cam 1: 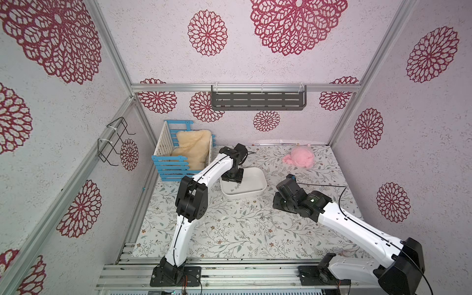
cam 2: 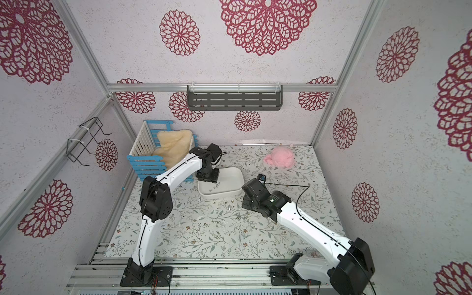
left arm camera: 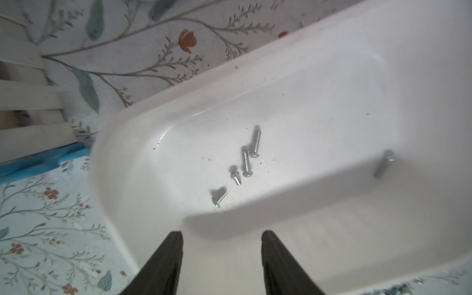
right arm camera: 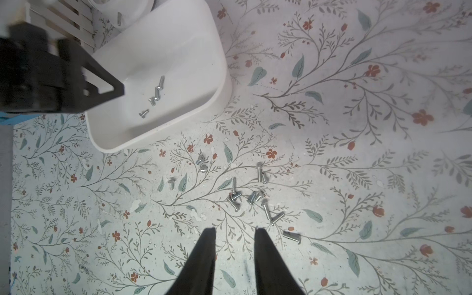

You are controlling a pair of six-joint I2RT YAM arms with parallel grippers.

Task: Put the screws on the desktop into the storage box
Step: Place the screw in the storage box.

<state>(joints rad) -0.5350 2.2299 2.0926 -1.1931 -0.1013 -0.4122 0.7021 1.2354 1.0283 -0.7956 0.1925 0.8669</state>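
Observation:
The white storage box (cam 1: pixel 258 190) stands on the flowered desktop (cam 1: pixel 229 237) in both top views. My left gripper (left arm camera: pixel 221 233) hangs open over the box's back-left corner with nothing between its fingers. Several silver screws (left arm camera: pixel 246 163) lie on the box floor, and one more blurred screw (left arm camera: pixel 383 164) shows by the inner wall. My right gripper (right arm camera: pixel 235 229) is open above the desktop, just short of a loose pile of several screws (right arm camera: pixel 251 198). That pile shows as tiny specks (cam 1: pixel 263 218) in front of the box.
A blue-and-white slatted crate (cam 1: pixel 178 158) holding cream fleece stands left of the box. A pink cloth (cam 1: pixel 300 157) lies at the back right. A grey shelf (cam 1: pixel 258 101) hangs on the back wall and a wire rack (cam 1: pixel 115 140) on the left wall.

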